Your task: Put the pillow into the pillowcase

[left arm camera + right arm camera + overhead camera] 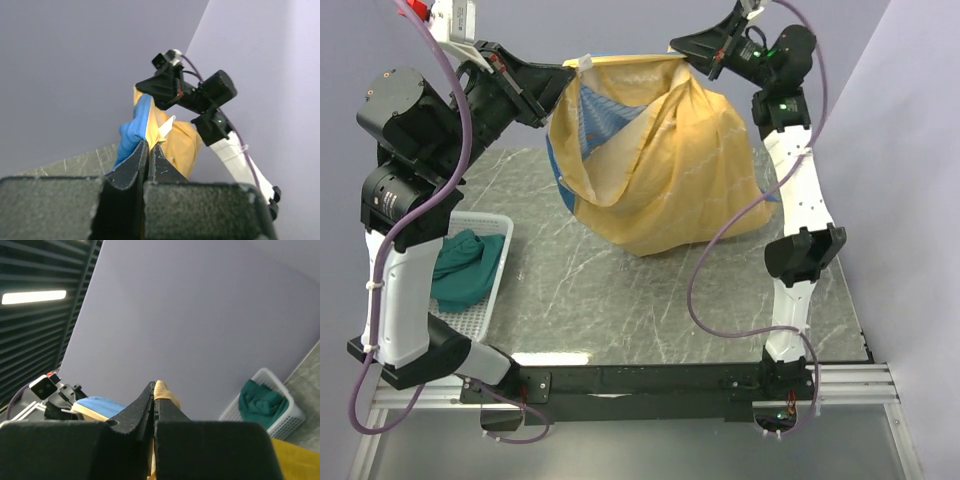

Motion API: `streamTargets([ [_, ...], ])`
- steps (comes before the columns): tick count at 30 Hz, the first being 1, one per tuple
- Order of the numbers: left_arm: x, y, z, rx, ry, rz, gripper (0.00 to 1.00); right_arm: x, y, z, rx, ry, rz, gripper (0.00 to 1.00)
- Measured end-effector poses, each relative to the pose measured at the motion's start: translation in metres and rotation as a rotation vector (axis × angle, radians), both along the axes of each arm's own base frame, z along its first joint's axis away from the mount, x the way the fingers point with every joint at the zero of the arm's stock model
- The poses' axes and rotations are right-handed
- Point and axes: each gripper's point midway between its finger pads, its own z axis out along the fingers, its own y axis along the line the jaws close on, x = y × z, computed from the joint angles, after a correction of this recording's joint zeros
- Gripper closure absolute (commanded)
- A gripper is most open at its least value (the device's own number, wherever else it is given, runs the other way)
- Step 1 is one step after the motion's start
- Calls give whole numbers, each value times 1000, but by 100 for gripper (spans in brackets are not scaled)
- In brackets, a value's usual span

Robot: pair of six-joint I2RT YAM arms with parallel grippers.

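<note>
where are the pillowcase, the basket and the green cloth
pillowcase (pixel 670 190), top external view, mustard-yellow face
basket (pixel 470 318), top external view, bare near end
green cloth (pixel 468 265), top external view, its middle

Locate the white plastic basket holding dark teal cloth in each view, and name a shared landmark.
Top external: white plastic basket at lower left.
Left wrist: not in view.
Right wrist: basket at lower right.
Shared landmark: the yellow-and-blue fabric pillowcase, seen in all three.
</note>
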Motion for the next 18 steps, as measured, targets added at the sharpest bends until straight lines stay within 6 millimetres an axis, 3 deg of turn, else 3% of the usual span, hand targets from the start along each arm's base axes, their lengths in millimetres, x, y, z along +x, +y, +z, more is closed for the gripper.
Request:
streamTargets([
  [3,-1,-4,0,-5,3,-27,99,0,5,-4,15,7,48,100],
  [6,-2,-16,0,-38,4,-99,99,-2,-7,2,6,-33,20,99],
  [8,-1,-32,-6,-54,15,-181,99,-1,-24,-1,-16,-30,-29,87],
  [11,3,-73,-30,-30,67,-320,98,16,-67,-10,-74,-15,-181,82],
  [15,-1,-144,-80,76,133,-525,96,41,-127,-40,-167,47,-379,63],
  [18,-8,-176,-151,180,232,-632,93,40,-157,-92,-257,167,-507,53],
])
